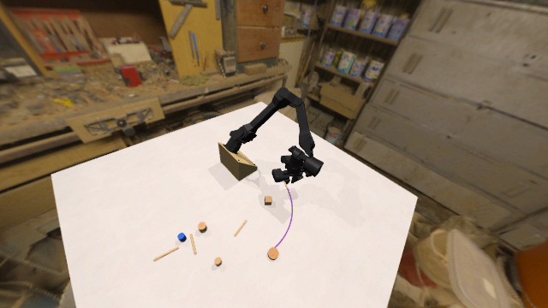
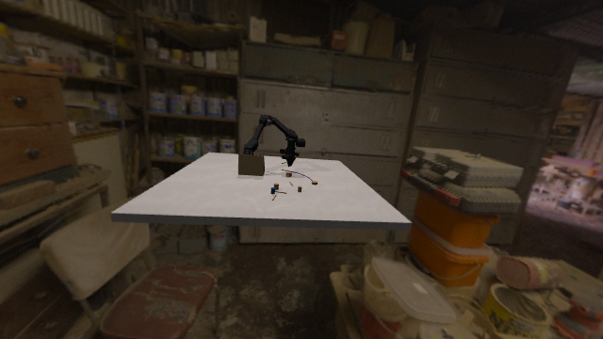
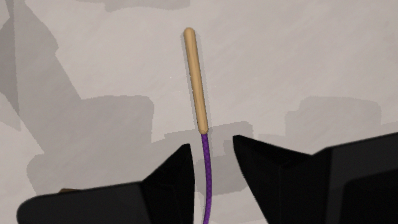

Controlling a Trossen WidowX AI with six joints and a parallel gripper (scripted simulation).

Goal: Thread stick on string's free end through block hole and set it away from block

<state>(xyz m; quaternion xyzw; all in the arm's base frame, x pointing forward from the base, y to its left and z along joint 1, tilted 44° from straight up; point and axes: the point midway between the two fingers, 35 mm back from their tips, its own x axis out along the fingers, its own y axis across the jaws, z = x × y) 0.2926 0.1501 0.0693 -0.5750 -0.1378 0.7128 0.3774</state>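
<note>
The stick [image 3: 196, 80] [image 1: 286, 186] lies on the table, with the purple string [image 3: 209, 172] [image 1: 292, 210] fixed to its near end. The string curves over to the round wooden button [image 1: 273, 253] [image 2: 315, 183]. My gripper [image 3: 212, 147] [image 2: 290, 165] is partly open and empty, above the table. In the wrist view its fingertips stand either side of the string, just behind the stick's string end. The large brown block [image 1: 236, 166] [image 2: 251, 165] stands in front of the arm's base; its hole cannot be made out.
A small wooden cube [image 1: 268, 200] lies between block and string. A loose stick [image 1: 241, 228] lies left of the button. Farther left are two more loose sticks [image 1: 166, 253] [image 1: 193, 244], a blue piece [image 1: 181, 237] and two round wooden pieces [image 1: 202, 227] [image 1: 217, 261].
</note>
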